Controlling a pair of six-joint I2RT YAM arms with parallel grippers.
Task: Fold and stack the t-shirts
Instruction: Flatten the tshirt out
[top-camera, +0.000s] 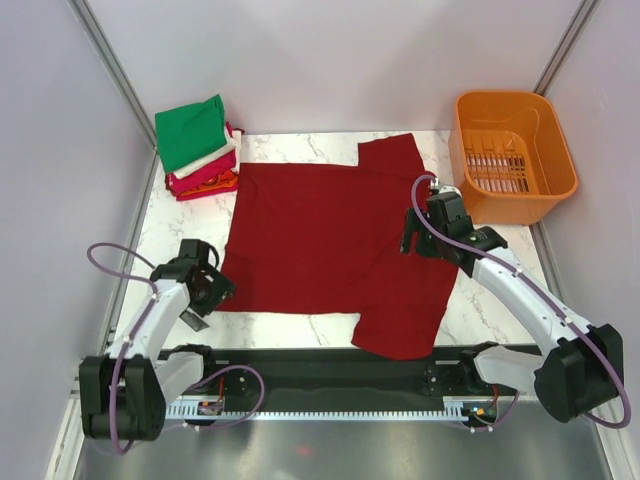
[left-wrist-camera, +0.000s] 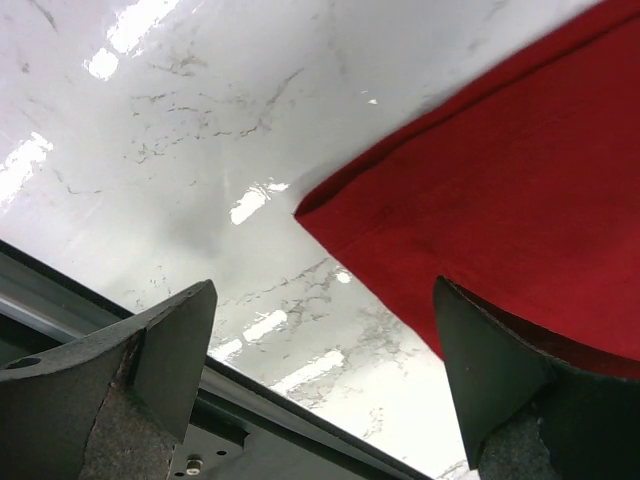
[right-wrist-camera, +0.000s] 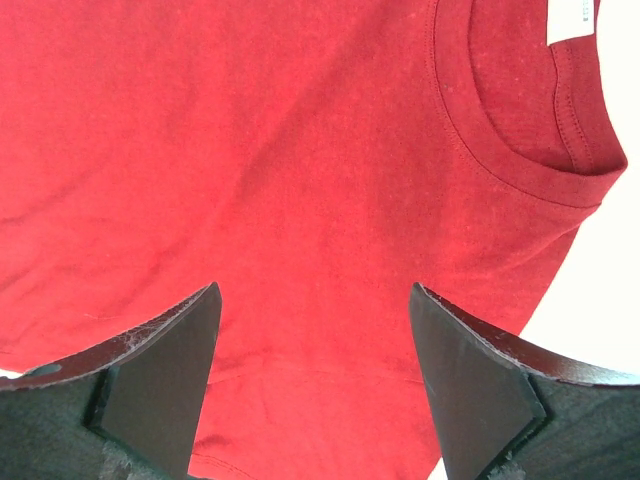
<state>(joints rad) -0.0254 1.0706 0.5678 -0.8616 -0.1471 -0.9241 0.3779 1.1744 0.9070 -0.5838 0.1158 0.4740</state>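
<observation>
Dark red t-shirt (top-camera: 330, 240) is laid flat on the surface (top-camera: 300, 145). Left end effector (top-camera: 208, 290) at its near-left corner and right end effector (top-camera: 412, 238) by the collar (right-wrist-camera: 520, 110) are found released; the fold would be skewed by a missed grasp.

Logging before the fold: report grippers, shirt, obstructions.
Left gripper open at hem corner of red shirt. Right gripper open above collar. Shirt flat, unfolded; folded stack far left. Basket far right, out of the way.
</observation>
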